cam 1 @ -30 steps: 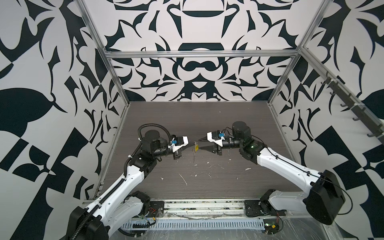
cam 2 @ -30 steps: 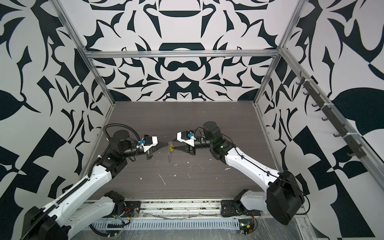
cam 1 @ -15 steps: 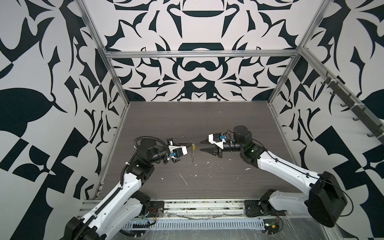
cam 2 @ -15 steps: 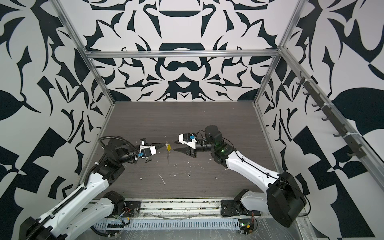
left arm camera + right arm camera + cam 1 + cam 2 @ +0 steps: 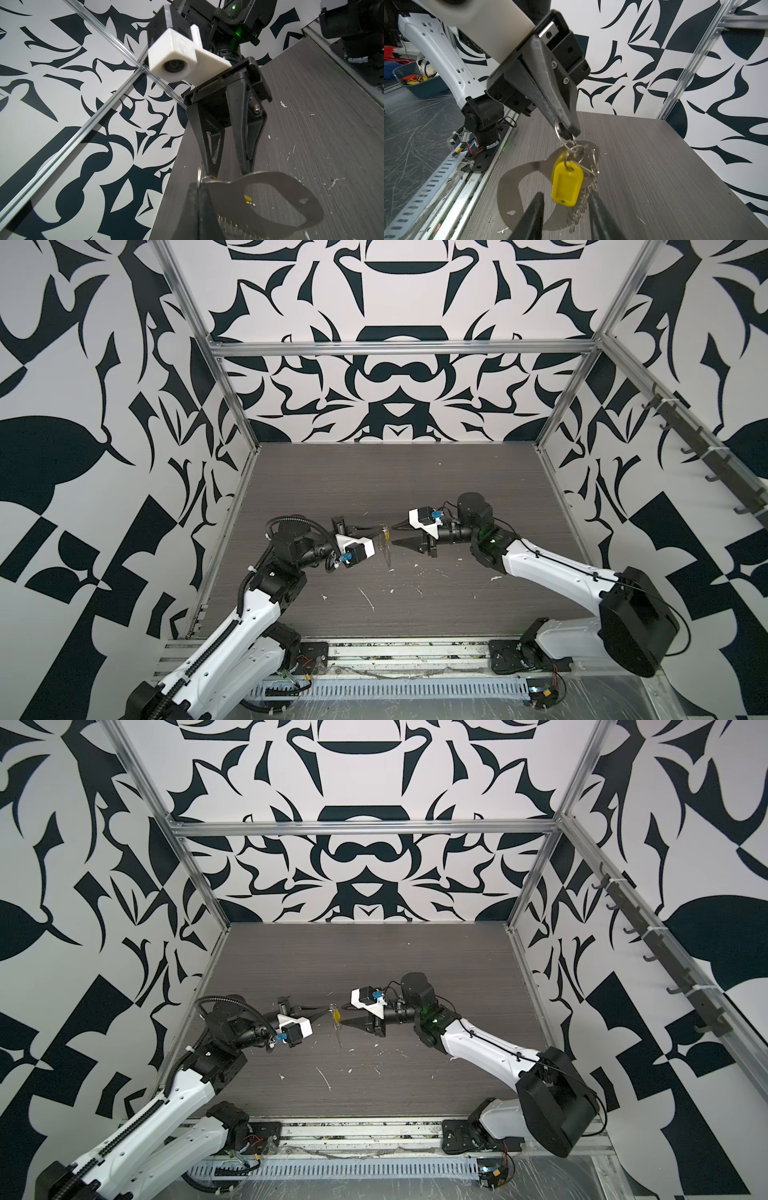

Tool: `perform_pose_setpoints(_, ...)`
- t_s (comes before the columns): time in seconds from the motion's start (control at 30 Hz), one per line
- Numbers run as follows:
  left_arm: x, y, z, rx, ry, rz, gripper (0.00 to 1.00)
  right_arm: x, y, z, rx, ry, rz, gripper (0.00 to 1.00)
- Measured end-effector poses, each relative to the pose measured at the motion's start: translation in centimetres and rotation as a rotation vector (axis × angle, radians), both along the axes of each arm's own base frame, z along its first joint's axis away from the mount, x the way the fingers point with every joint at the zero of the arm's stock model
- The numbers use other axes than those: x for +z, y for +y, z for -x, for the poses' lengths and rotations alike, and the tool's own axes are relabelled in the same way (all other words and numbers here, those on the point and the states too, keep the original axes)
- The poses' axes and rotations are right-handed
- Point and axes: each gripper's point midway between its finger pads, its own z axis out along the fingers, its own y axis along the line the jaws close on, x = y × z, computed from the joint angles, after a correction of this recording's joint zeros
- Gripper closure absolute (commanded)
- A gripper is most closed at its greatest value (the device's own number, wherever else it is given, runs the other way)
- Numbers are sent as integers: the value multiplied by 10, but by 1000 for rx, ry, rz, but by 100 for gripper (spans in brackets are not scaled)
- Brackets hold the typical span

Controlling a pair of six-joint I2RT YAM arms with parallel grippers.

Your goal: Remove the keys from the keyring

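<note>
Checking left claw (image 5: 568,129): grip? (KM)
Clamped tight on keyring (image 5: 506,187), thin silver ring, aloft over grained surface (image 5: 654,166). Keys (image 5: 566,185), glossy yellow oblong tag, dangle at six o'clock between right claw (image 5: 395,535) prongs, parted. (JT)

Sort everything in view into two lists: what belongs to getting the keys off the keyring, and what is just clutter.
Job: yellow key tag; keyring with grey strap; left gripper, shut on the keyring; right gripper, open.
Clutter: white scraps; blue bin outside the cell.
</note>
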Motion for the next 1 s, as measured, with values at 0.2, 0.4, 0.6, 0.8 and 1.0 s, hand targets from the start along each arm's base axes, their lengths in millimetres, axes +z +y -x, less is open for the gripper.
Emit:
perform_pose_setpoints(0.2, 0, 0, 1, -7, 3, 1, 100, -1, 8, -2, 30, 2, -5, 59)
perform_pose_setpoints(0.4, 0, -1, 3, -18, 15, 7, 100, -4, 14, -5, 56, 5, -11, 59)
perform_pose_setpoints(0.6, 0, -1, 4, -20, 24, 10, 100, 2, 16, -3, 86, 10, -27, 60)
perform_pose_setpoints(0.8, 1, -1, 4, -20, 24, 11, 100, 9, 15, 3, 118, 19, -33, 78)
perform_pose_setpoints(1.0, 1, -1, 4, -15, 28, 12, 100, 15, 16, 4, 134, 18, -37, 83)
